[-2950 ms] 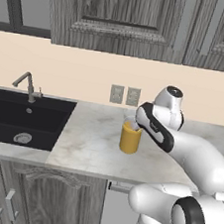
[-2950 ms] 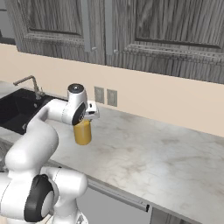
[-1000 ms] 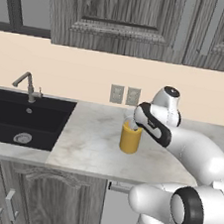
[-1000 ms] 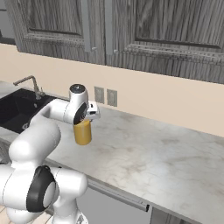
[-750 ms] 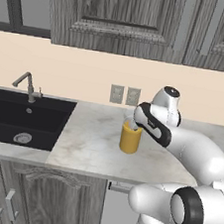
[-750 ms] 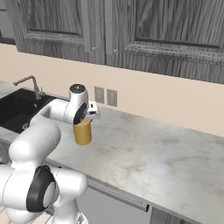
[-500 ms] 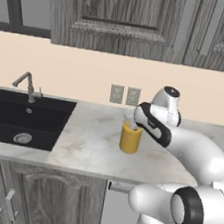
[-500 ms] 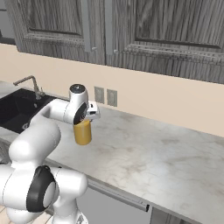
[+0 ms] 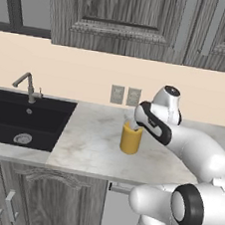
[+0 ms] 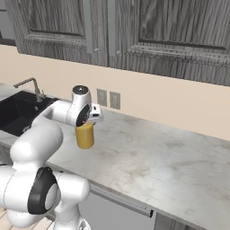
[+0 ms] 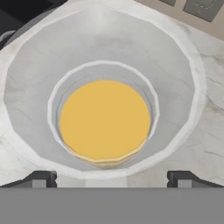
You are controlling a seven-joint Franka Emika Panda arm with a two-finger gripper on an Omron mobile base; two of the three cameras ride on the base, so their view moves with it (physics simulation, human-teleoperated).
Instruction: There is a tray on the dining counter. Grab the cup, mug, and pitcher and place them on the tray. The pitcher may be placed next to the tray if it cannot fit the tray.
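My gripper (image 11: 109, 179) sits directly over the pitcher (image 11: 105, 120), jaws spread wide with a fingertip (image 11: 39, 178) at each bottom corner of the hand view, nothing held: I read it as lined up for a top-down grab. The pitcher fills frame centre there: clear wide rim, orange liquid disc below. In the left base view the pitcher (image 9: 131, 138) stands upright mid-frame on the marble worktop (image 9: 87, 146), right of the black sink (image 9: 20, 125), below the wall outlets (image 9: 125, 95).

wall: beige (image 9: 65, 68), two outlets (image 9: 125, 95) | cabinets: dark grey wood above (image 10: 157, 31) and below (image 9: 33, 194) | worktop: pale marble (image 10: 161, 157) | sink: black (image 9: 20, 120), metal tap (image 9: 26, 85)
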